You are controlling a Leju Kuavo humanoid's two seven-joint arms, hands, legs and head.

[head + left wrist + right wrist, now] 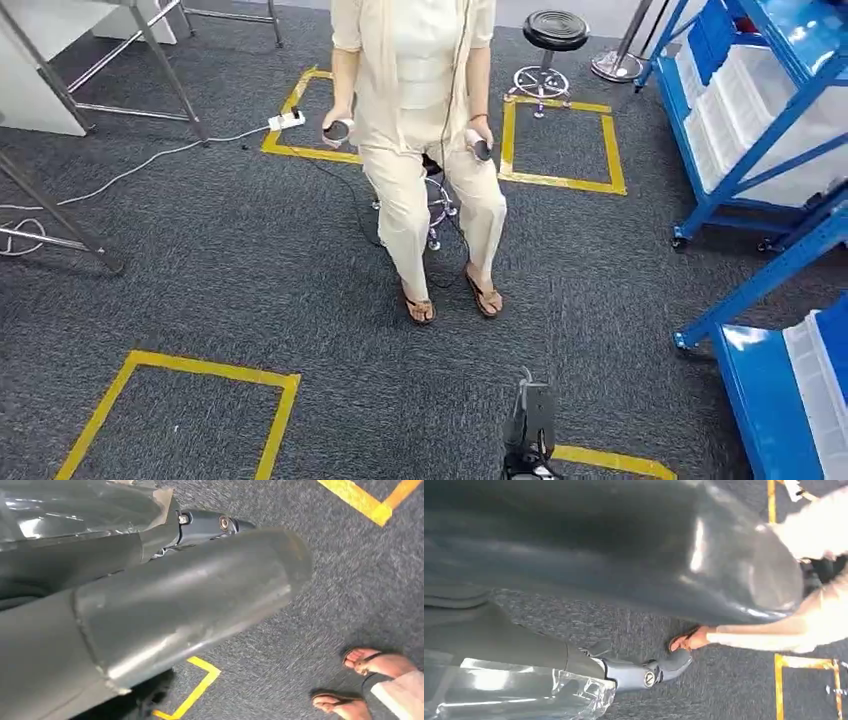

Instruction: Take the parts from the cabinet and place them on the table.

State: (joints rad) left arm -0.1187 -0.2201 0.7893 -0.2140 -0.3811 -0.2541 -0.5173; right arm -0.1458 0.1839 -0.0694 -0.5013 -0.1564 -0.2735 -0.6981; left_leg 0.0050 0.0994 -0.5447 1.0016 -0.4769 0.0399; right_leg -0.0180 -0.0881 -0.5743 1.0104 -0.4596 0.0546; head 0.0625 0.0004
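Left hand (190,610) hangs | person (425,120) seated | cabinet (760,110) right

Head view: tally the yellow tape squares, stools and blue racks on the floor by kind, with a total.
Yellow tape squares: 4, some only partly in frame
Stools: 2
Blue racks: 2
Total: 8

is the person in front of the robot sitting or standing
Sitting. In the head view the person is perched on a wheeled stool, knees bent forward, both sandalled feet flat on the grey carpet, a small dark controller in each hand.
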